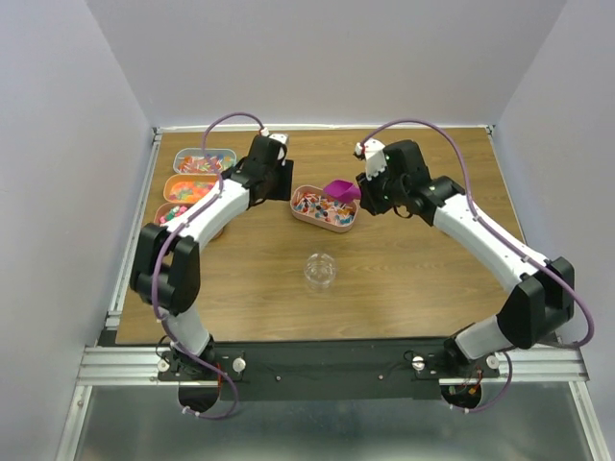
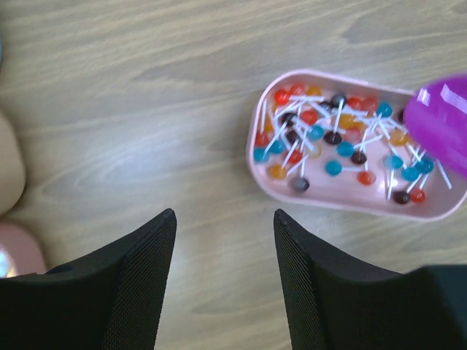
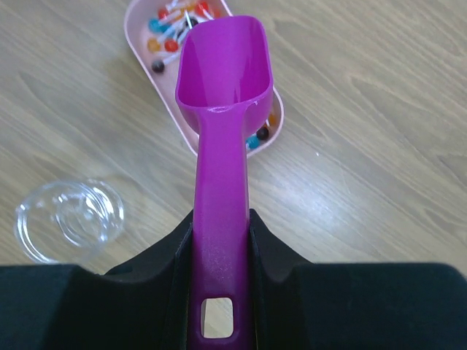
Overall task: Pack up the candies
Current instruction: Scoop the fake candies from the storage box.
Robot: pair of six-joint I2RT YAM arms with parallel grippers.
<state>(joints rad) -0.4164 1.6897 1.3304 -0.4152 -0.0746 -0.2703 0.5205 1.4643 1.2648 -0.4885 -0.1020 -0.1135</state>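
While right gripper (image 3: 219, 233) pinches one scoop (image 3: 225, 80), left gripper (image 2: 225, 219) spread, one pink tray (image 2: 343, 203) at twelve o'clock from one jar (image 1: 320, 271) holds multicoloured, white-sticked candies (image 2: 333, 168).

Bare table (image 1: 413, 279) lies open around the clear cup (image 1: 320, 270); the scoop (image 1: 340, 188) seemingly overhangs the pink tray (image 1: 297, 213).

Pale grey walls (image 1: 317, 58) enclose a wooden table (image 1: 413, 279) on three sides
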